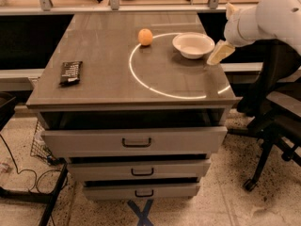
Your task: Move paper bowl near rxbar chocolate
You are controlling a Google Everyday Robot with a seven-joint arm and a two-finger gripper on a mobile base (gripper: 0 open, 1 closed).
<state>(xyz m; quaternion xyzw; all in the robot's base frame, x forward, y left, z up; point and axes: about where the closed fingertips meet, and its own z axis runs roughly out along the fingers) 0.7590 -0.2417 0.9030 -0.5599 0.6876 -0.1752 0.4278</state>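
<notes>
This looks like a lab or office workspace. A grey drawer cabinet point(94, 140) fills mid-frame and an office chair point(277, 126) on casters stands at right. Cables point(19, 173) trail over the speckled floor point(225, 206) at lower left, with a blue tape cross point(143, 211) at bottom centre. The gripper point(219, 52) hangs at upper right, over the cabinet's edge.
</notes>
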